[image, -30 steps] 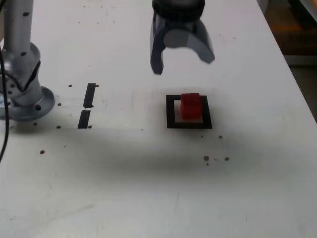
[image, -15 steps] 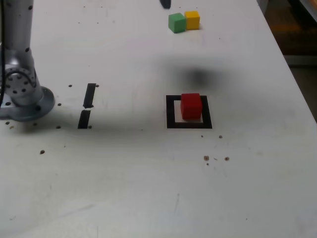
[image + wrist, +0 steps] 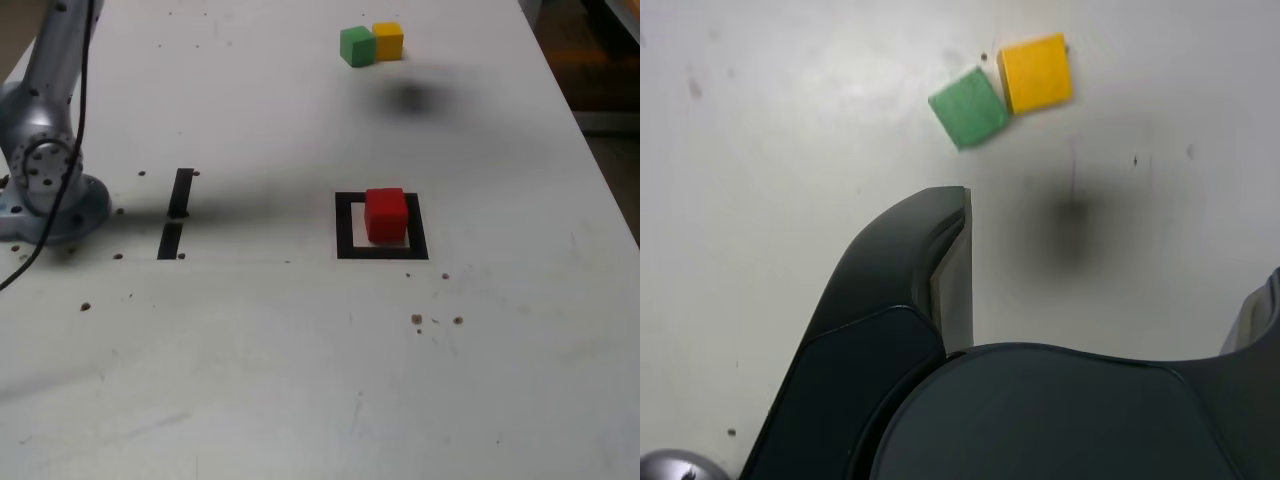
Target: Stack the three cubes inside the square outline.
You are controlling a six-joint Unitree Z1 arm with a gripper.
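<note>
Status: one of three cubes is in place. The red cube [image 3: 386, 214] stands inside the square outline [image 3: 345, 226], resting on its white centre and clear of the black tape on the side facing the counter's near edge; whether its far face touches the tape cannot be told from the exterior view. Nothing is stacked on it.

Remaining: two cubes. The green cube [image 3: 356, 46] and the yellow cube [image 3: 388, 40] sit together close to the counter's far edge, well apart from the outline. In the wrist view the green cube [image 3: 969, 106] is turned at an angle and meets the yellow cube [image 3: 1036, 73] at one corner or edge; both rest flat on the counter [image 3: 300, 380], and neither is lifted.

Pincer [image 3: 1110, 290]: released and empty. The wrist view shows one dark jaw standing wide of the other, which only just enters the picture at the edge, with bare counter and a shadow between them. It hangs above the counter beside the green and yellow pair and touches neither. In the exterior view the pincer itself is out of the picture; only its shadow falls near the pair.

Assessment: the base layer is complete; the second and third layers are not yet begun. The next step is judged to be a pick of one of the far cubes, most likely the green one
</note>
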